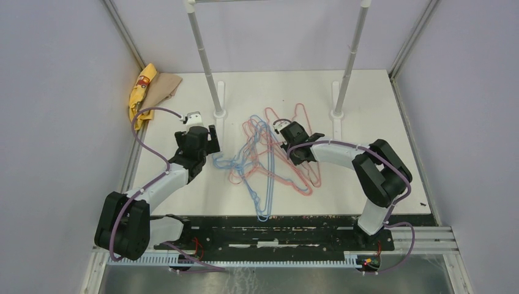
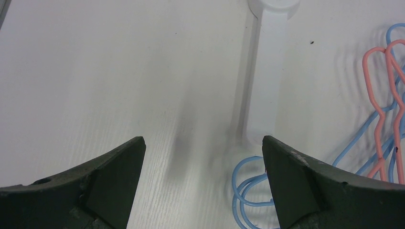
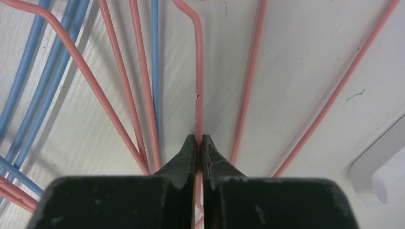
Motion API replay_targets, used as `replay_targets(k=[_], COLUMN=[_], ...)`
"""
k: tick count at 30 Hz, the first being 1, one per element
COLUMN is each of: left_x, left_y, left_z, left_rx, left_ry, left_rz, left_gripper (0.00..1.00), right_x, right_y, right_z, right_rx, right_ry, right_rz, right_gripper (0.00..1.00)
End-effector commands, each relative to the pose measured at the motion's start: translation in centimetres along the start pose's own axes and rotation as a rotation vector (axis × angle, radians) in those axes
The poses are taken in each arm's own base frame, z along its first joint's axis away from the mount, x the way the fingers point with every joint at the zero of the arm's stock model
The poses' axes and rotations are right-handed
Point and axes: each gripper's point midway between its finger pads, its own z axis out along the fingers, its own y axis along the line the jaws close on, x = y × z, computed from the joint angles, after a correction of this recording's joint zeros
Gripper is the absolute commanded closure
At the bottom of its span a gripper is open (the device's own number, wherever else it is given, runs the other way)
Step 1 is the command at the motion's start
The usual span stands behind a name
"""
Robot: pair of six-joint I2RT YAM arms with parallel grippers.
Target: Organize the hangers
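Your right gripper (image 3: pixel 199 139) is pinched tight on one pink hanger (image 3: pixel 198 86) near the centre of the desk. Its fingers are pressed together with the wire running between them. The hangers (image 1: pixel 269 160), pink and light blue, lie in a tangled heap on the white desk (image 1: pixel 379 104). They spread from between the two feet of the rack toward the near edge, where a blue hanger (image 1: pixel 263 215) reaches furthest. Your left gripper (image 2: pixel 203 143) sits on the left-edge side of the heap with its jaws wide apart, holding nothing. Blue hook loops (image 2: pixel 246 191) lie just beside its right finger, and a white rack foot (image 2: pixel 265 86) stretches ahead of it. The rack's posts (image 1: pixel 207 67) rise near the far edge. A yellow cloth (image 1: pixel 139 92) and a brown cloth (image 1: pixel 164 86) lie crumpled in the far left corner.
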Motion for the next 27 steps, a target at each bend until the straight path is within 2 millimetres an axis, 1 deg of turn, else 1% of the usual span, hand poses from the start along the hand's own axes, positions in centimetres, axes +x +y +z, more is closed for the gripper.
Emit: replay_targets(k=[1, 5, 8, 12, 14, 16, 18, 19, 21, 23, 27], left_x=[-1.4, -1.4, -1.5, -1.3, -1.2, -1.1, -1.1, -1.0, -1.1, -1.2, -1.4], left_y=[0.0, 0.1, 0.1, 0.2, 0.2, 0.2, 0.2, 0.2, 0.2, 0.1, 0.3], left_z=[-0.2, -0.2, -0.2, -0.2, -0.1, -0.1, -0.1, -0.1, -0.2, -0.3, -0.5], left_rx=[-0.012, -0.016, -0.018, -0.024, -0.023, -0.023, -0.024, -0.023, -0.019, -0.018, -0.02], left_ry=[-0.057, -0.058, -0.06, -0.059, -0.058, -0.057, -0.057, -0.056, -0.058, -0.061, -0.069], left_rz=[-0.048, -0.052, -0.056, -0.059, -0.062, -0.064, -0.07, -0.072, -0.076, -0.077, -0.08], left_gripper=[0.01, 0.01, 0.01, 0.01, 0.01, 0.01, 0.01, 0.01, 0.01, 0.01, 0.01], right_x=[-2.6, -3.4, -4.5, -6.4, -7.4, -8.9, -10.8, -12.1, -15.1, -18.4, -25.4], right_y=[0.0, 0.3, 0.4, 0.1, 0.0, -0.1, 0.3, 0.3, 1.1, 1.6, 1.8], right_z=[-1.7, -3.6, -5.6, -9.1, -10.6, -11.7, -12.9, -13.4, -15.0, -17.1, -22.8], right_rx=[-0.025, -0.068, -0.098, -0.125, -0.137, -0.153, -0.21, -0.238, -0.346, -0.453, -0.637], right_ry=[-0.064, -0.083, -0.119, -0.218, -0.272, -0.334, -0.399, -0.436, -0.513, -0.602, -0.796], right_rz=[0.018, 0.02, 0.027, 0.057, 0.083, 0.124, 0.17, 0.197, 0.246, 0.281, 0.313], right_gripper=[0.98, 0.99, 0.99, 0.99, 0.99, 0.99, 0.99, 0.99, 0.99, 0.99, 0.99])
